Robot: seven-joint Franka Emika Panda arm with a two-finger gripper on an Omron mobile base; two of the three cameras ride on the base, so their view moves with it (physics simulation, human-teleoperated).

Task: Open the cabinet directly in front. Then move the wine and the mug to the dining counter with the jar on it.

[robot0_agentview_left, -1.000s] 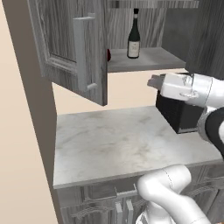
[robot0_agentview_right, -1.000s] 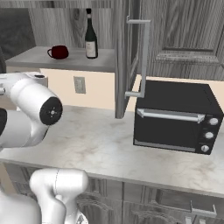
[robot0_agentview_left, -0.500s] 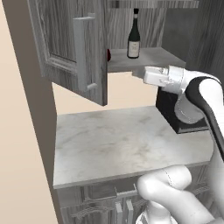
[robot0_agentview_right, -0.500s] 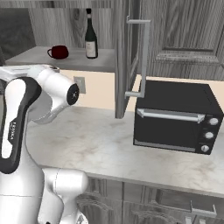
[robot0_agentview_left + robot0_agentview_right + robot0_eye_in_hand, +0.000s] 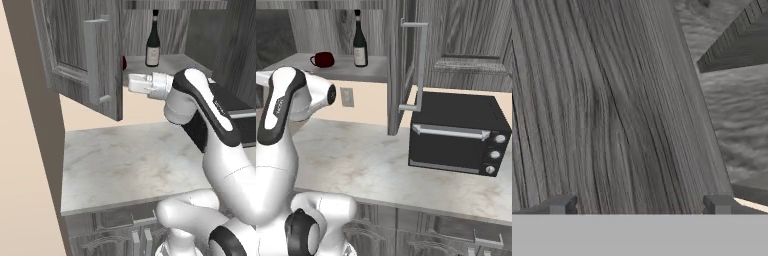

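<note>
The cabinet (image 5: 90,55) hangs above the worktop with both doors swung open. On its shelf stand the wine (image 5: 153,41), a tall dark bottle with a pale label, and the mug (image 5: 323,59), small and dark red, to the bottle's left. In the left base view the left door's edge hides most of the mug. My white hand (image 5: 147,84) reaches left just below the shelf, its tip at that door's inner side. My gripper (image 5: 639,205) is open, facing grey wood grain at close range with nothing between its fingertips (image 5: 559,204). The dining counter and the jar are out of view.
A black toaster oven (image 5: 456,132) sits on the marble worktop (image 5: 125,160) at the right, under the open right door (image 5: 406,65) and its silver bar handle (image 5: 420,65). A beige wall closes the left side. Grey base cabinets run under the worktop.
My arm has swung left from in front of the oven; the hand now lies under the shelf by the left door. The gripper stayed open. Wine and mug have not moved.
</note>
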